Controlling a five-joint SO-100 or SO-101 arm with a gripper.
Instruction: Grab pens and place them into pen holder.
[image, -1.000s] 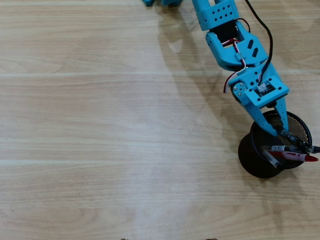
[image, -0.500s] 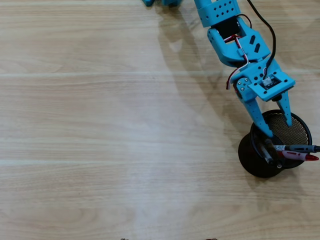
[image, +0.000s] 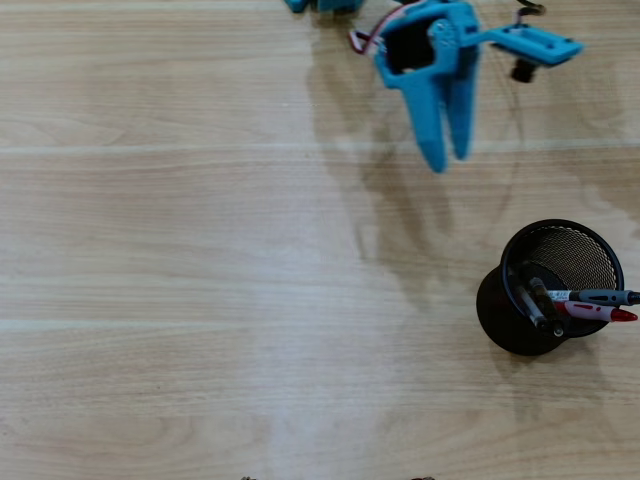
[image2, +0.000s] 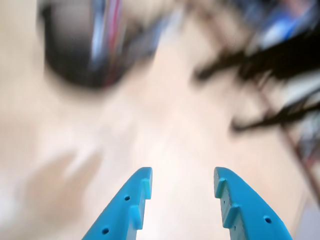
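Observation:
A black mesh pen holder (image: 512, 318) stands on the wooden table at the right in the overhead view. It holds four pens: two black ones (image: 534, 301), a grey one (image: 603, 296) and a red one (image: 603, 313), leaning to the right over the rim. My blue gripper (image: 448, 158) hangs above the table near the top, up and to the left of the holder, with its fingers pointing down the view. In the wrist view the gripper (image2: 182, 172) is open and empty, and the holder (image2: 75, 55) is a dark blur at the upper left. No loose pen shows on the table.
The wooden table (image: 200, 250) fills the overhead view. The arm's base and cables (image: 330, 5) are at the top edge. In the wrist view, dark blurred shapes (image2: 270, 65) that I cannot identify lie at the right.

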